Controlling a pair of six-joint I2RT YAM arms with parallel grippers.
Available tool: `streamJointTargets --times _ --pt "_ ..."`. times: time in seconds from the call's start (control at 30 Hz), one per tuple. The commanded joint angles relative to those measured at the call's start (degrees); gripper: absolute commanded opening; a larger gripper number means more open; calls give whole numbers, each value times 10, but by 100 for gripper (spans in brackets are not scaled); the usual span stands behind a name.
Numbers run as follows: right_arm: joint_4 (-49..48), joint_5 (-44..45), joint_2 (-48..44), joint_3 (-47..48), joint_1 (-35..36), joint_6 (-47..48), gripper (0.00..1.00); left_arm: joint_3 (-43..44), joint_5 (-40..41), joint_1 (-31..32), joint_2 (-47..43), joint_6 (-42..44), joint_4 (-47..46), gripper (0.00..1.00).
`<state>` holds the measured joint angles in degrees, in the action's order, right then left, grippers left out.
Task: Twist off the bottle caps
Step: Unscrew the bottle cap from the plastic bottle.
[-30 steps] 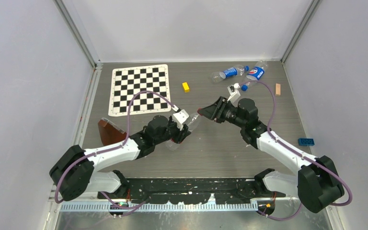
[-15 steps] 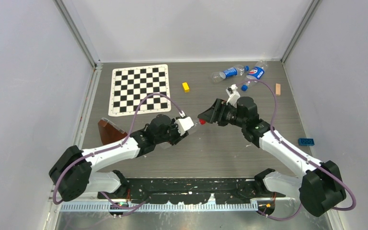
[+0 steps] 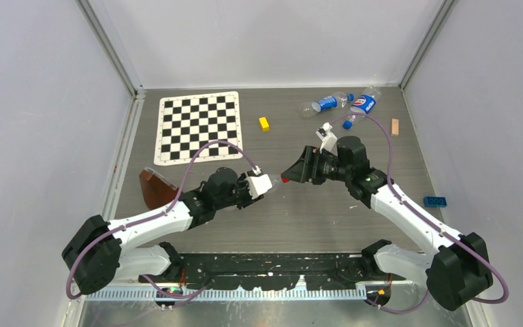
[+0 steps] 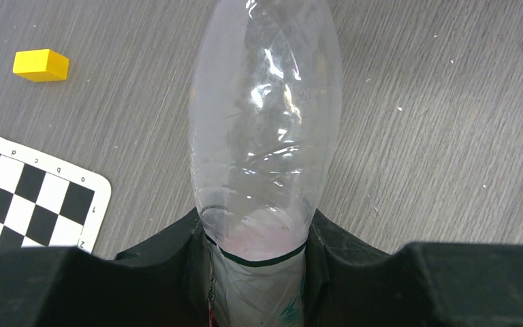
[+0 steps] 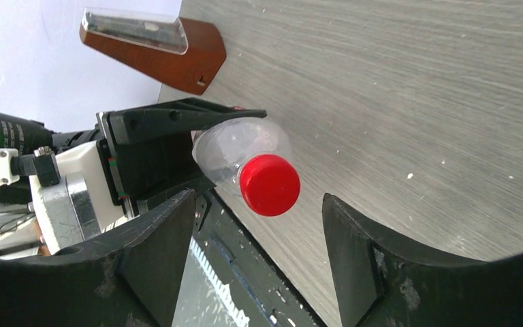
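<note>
My left gripper [image 4: 259, 262] is shut on a clear bottle [image 4: 265, 122] with a red-and-white label, holding it above the table with its neck pointing right. A red bottle cap [image 5: 269, 184] sits on that bottle's neck [image 3: 276, 181]. My right gripper [image 5: 259, 238] is open and faces the cap end-on, with a finger on each side and a gap to both. From above, the right gripper [image 3: 293, 170] is just right of the red cap [image 3: 284, 180]. Two blue-labelled bottles [image 3: 325, 103] [image 3: 363, 103] lie at the back right, with blue caps on their necks.
A chessboard mat [image 3: 199, 126] lies at the back left, with a yellow block [image 3: 264, 123] to its right. A brown wooden stand [image 3: 156, 189] is beside the left arm. A blue brick [image 3: 435, 201] and a small tan piece [image 3: 395, 127] lie on the right side.
My right gripper has opened off the red cap and moved a little toward the front. The left gripper, still holding the bottle, has shifted slightly.
</note>
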<state>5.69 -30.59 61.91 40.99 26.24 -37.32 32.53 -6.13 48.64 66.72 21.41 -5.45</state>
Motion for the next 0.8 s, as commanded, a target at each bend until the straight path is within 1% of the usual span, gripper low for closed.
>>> streamJointTargets --times 0.0,0.13,0.6,0.73,0.77 --pt "-7 -52 12 27 -2 13 74 -4 1 2 -12 13 -25 3" --pt "-7 -49 10 26 -1 17 73 -10 4 4 -22 14 -31 4" --pt "-2 -66 4 22 -1 13 73 -25 0 6 -35 24 -37 5" --pt "-8 -67 28 21 -2 16 69 -33 -14 8 -45 24 -52 5" --pt "-17 -76 39 21 -2 15 64 -35 -20 8 -46 24 -58 5"
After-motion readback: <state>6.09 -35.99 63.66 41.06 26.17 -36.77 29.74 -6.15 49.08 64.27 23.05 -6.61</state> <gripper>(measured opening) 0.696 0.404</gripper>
